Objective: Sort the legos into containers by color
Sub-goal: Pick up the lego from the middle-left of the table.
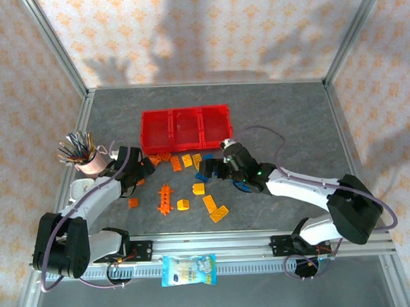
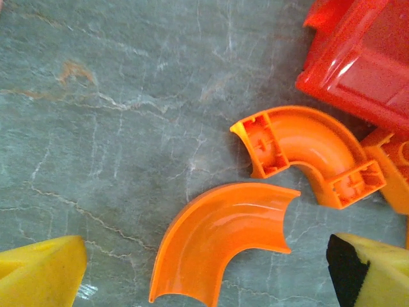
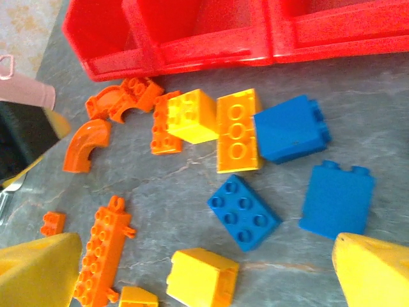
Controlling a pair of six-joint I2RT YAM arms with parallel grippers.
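Legos [image 1: 199,189]: orange, yellow, blue, scattered on table [image 1: 291,123] just near of red bins [image 1: 184,146].
Left gripper [image 1: 146,168]: jaws spread wide, holding nothing, over two orange curves [image 2: 223,236] by the bins' left corner.
Right gripper [image 1: 214,170]: jaws spread wide, holding nothing, over blue bricks [image 3: 243,211].

Overhead, the right gripper [image 1: 212,169] covers part of the blue legos [image 1: 202,176], and the pens [image 1: 77,144] in the pink cup [image 1: 91,164] are too small to tell apart. From the left wrist, the red containers [image 2: 358,57] run off the top right corner and an orange brick [image 2: 393,173] is cut by the right edge; the yellow fingertips [image 2: 38,272] are cropped at the bottom.
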